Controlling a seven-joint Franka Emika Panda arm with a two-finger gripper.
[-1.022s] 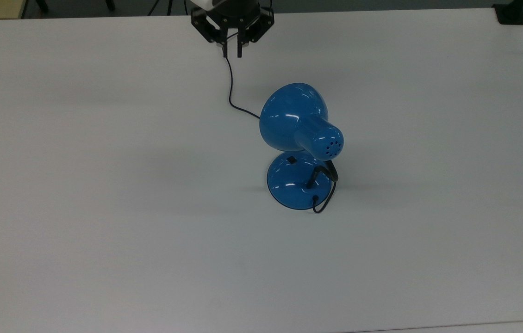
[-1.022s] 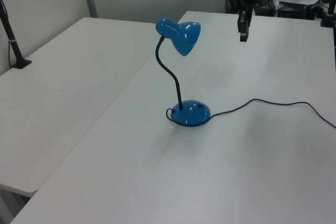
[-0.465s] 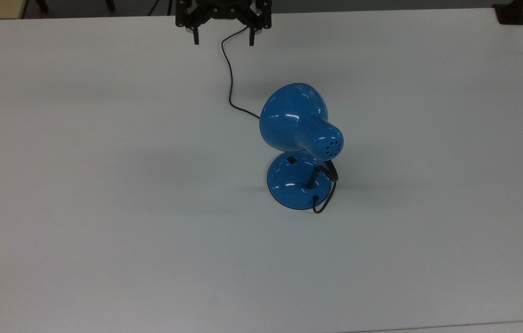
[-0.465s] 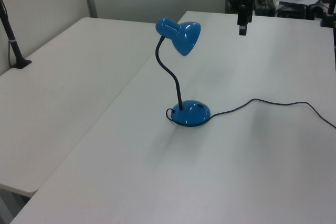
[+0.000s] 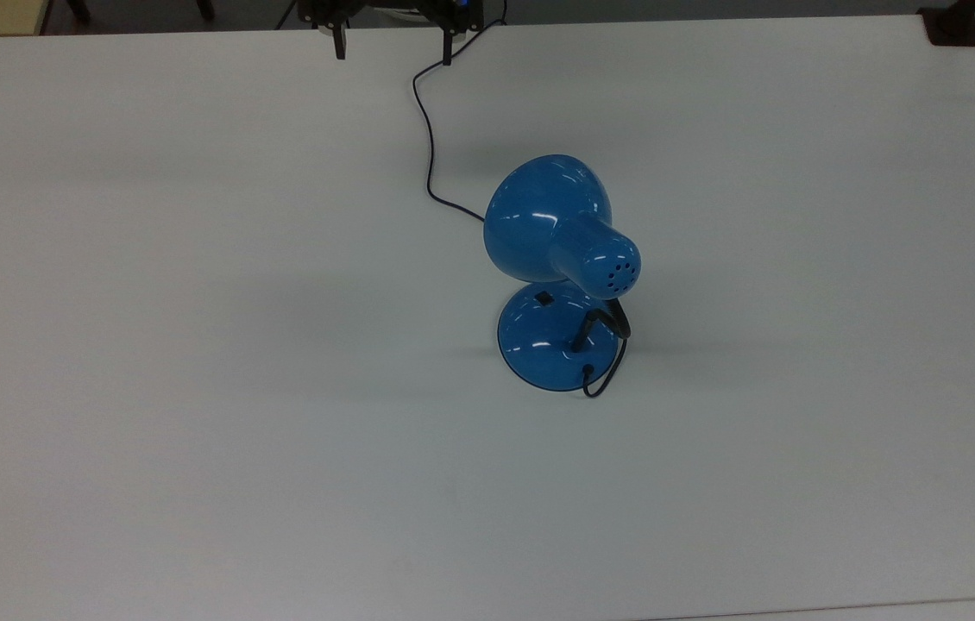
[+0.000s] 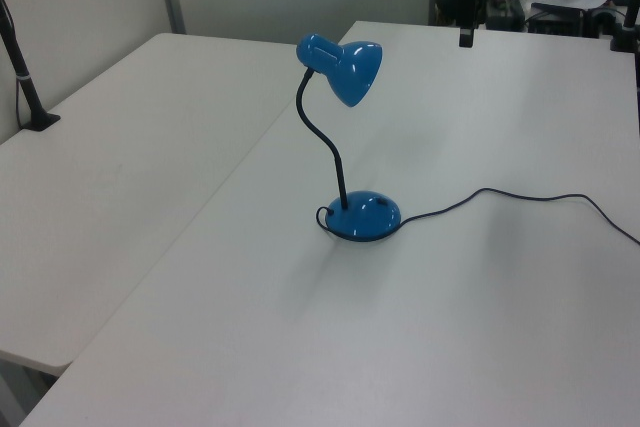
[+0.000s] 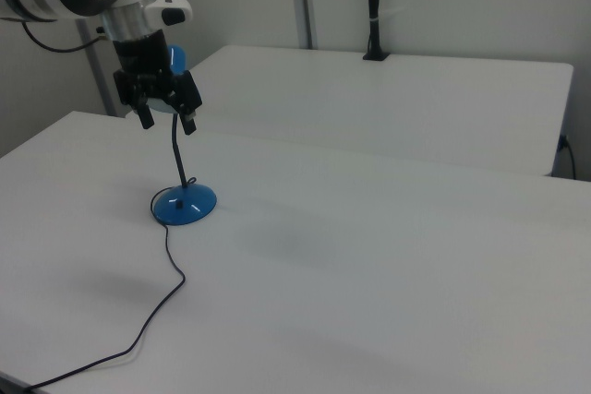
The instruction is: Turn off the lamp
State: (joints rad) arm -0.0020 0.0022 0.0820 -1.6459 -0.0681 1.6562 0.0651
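Here is the lamp [image 5: 561,276], standing upright on the white desk [image 5: 194,345], a little toward the top view's right of centre. Its round blue base [image 5: 544,349] sits flat on the surface, and the small black switch [image 5: 544,298] shows on the dome of that base, on the side toward the top view's upper edge. The black gooseneck [image 6: 325,147] rises from the base in a curve and carries the glossy blue shade [image 6: 350,69], which tips toward the left view's right. The cord [image 5: 429,129] runs from behind the shade across the desk to the top view's upper edge; in the left view it trails off toward the right edge.

Up high, the gripper [image 7: 167,121] hangs in the air with its two black fingers spread well apart, holding nothing. In the top view the fingertips [image 5: 339,47] peek in at the upper edge, well apart from the lamp. In the right view the gripper overlaps the lamp's shade, above the base, touching neither base nor switch.
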